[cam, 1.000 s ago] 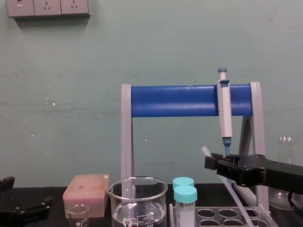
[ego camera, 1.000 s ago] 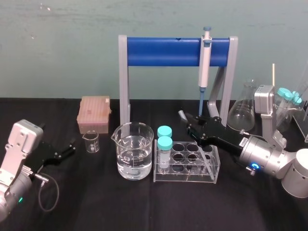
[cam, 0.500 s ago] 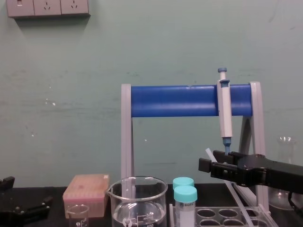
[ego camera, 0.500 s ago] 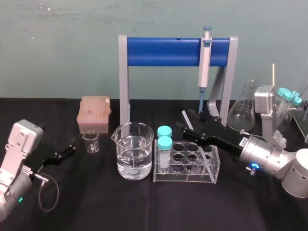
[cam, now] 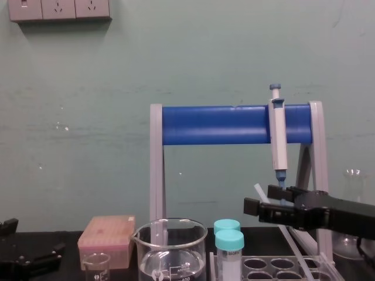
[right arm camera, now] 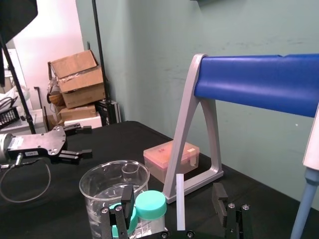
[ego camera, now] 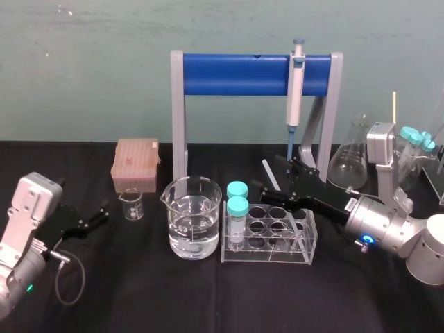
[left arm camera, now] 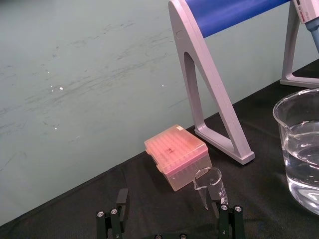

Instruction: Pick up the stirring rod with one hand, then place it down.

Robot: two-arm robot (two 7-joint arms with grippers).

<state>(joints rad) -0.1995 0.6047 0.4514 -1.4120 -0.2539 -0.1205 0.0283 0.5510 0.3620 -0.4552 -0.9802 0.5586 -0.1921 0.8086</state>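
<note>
The stirring rod (ego camera: 268, 173) is seen right of centre on the tabletop (ego camera: 139, 291), in the clear test-tube rack (ego camera: 267, 244). It is steeply tilted. Its upper end points up and to the far left, toward the foot of the blue-barred stand (ego camera: 236, 75). Its long axis runs down to the near right, where the lower end shows again below the gripper and stands in the rack.

The right gripper (ego camera: 276, 177) is held around the rod's upper stretch with its jaws spread wide. In the right wrist view the rod rises between the two fingers (right arm camera: 219, 196) and touches neither. The rod is therefore judged to be released or nearly so, with the placing step close to done.

The coming move turns on the rod lying inside the jaw gap. A withdrawal to the right, in line with the gripper's own fingers, would be needed so that neither finger sweeps it sideways toward the capped tubes (ego camera: 238, 208) or the large beaker (ego camera: 194, 222).

The left gripper (ego camera: 103, 211) is parked low at the near left, jaws apart, well away from the rod.
</note>
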